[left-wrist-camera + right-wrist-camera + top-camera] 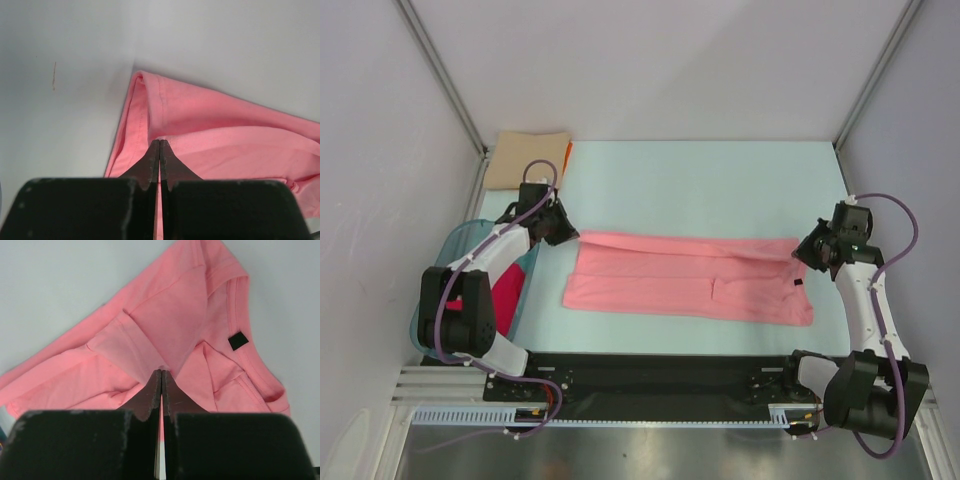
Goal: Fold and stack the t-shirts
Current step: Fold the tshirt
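While both claws are clamped shut, each on a pinch of the same cloth, the work is in the folding step, not yet the stacking. The salmon-pink t-shirt (680, 285) lies across the middle of the table (700, 180) as a long narrow band, collar end to the right, where the dark label (238, 340) shows. The left claw (560, 228) sits at the band's far left corner and the right claw (808, 252) at its far right corner. In each wrist view the fabric rises in a small tent to the closed fingertips, so I judge both to be holding the far edge – not merely resting on it.

A folded tan shirt (525, 160) lies at the far left corner of the table, with a sliver of an orange shirt (567, 155) showing just beside it. A crimson-pink shirt (505, 290) lies in the teal tub (460, 232) at the left, well apart from the band.

The lengthwise fold looks close to finished, as one sleeve is already tucked in over the body. The next move probably calls for both claws to act evenly – lay the held edge flat and straight, let go together, then take one end for a crosswise fold. Uneven motion would likely skew the band or drag the tucked sleeve loose.
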`<state>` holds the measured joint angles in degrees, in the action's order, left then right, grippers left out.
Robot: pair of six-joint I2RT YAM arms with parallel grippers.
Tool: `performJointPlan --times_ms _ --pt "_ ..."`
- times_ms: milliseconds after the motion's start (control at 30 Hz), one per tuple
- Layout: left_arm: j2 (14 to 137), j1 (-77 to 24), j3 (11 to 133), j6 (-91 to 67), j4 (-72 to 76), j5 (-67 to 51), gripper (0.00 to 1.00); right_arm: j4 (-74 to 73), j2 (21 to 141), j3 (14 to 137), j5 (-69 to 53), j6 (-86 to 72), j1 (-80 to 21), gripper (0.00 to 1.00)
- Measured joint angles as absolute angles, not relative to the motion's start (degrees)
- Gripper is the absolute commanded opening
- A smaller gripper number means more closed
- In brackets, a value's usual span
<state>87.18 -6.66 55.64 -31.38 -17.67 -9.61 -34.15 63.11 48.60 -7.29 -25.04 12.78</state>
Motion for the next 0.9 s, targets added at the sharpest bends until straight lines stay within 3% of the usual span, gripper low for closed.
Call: performJointPlan --times_ms 900 --pt "87.02 -6.66 52.14 -31.22 -18.0 -6.96 0.0 -36.21 62.72 45.87 -3.66 -24.99 13.74 0.0"
